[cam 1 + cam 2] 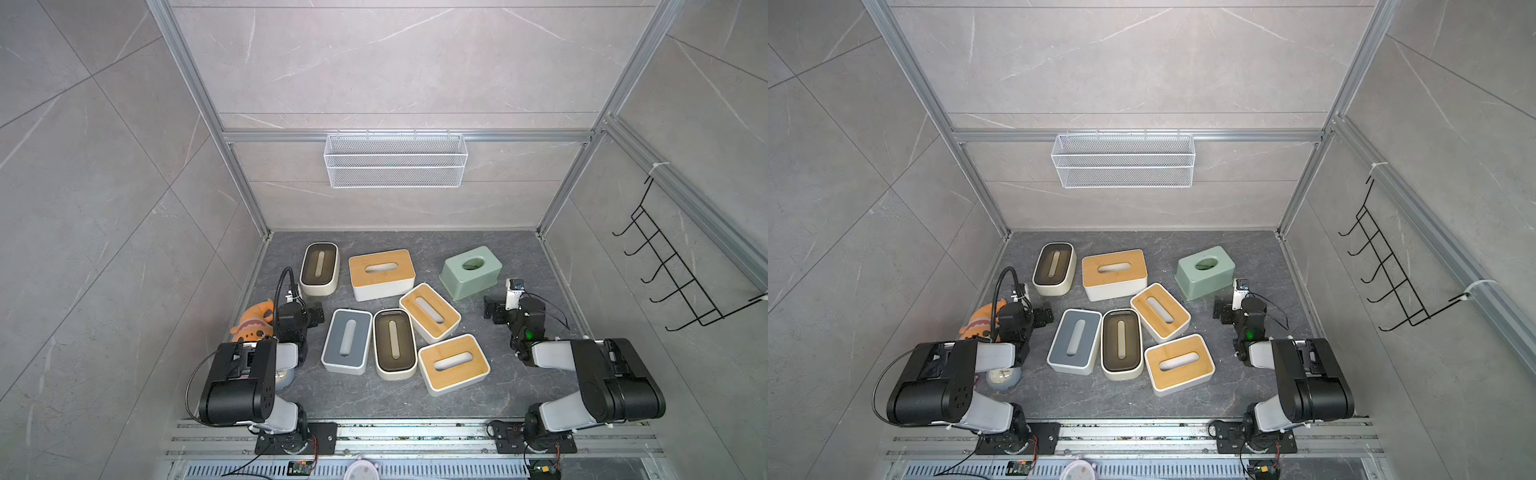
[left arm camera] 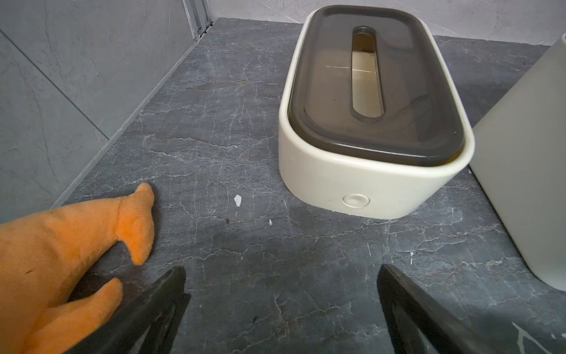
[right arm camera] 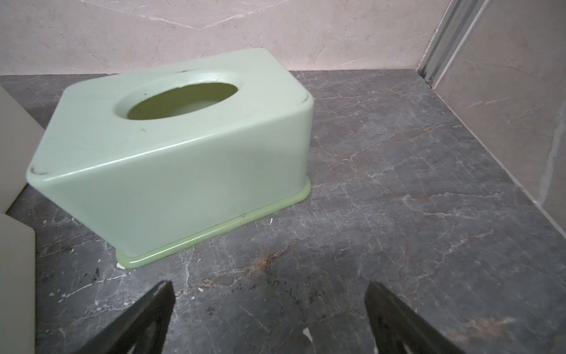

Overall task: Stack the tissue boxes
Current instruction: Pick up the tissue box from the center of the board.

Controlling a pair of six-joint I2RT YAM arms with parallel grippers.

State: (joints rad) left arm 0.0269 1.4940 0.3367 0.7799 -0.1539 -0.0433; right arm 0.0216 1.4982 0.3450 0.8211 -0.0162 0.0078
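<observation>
Plainly both spread wide, empty — left gripper faces the cream dark-lidded tissue box; right gripper has the sage green tissue box just ahead.

both top views hang high above the near edge of the table, behind the two arm bases. they look steeply down and forward toward the back wall. they are far enough off to take in all the tissue boxes, and they share nearly the whole scene, shifted slightly sideways. the left wrist view sits close behind the left gripper, low over the table. it faces forward past the tips to the cream box with a dark lid just ahead. the right wrist view rides likewise behind the right gripper, with the sage green box ahead and to one side. both boxes also show in the top views.
</observation>
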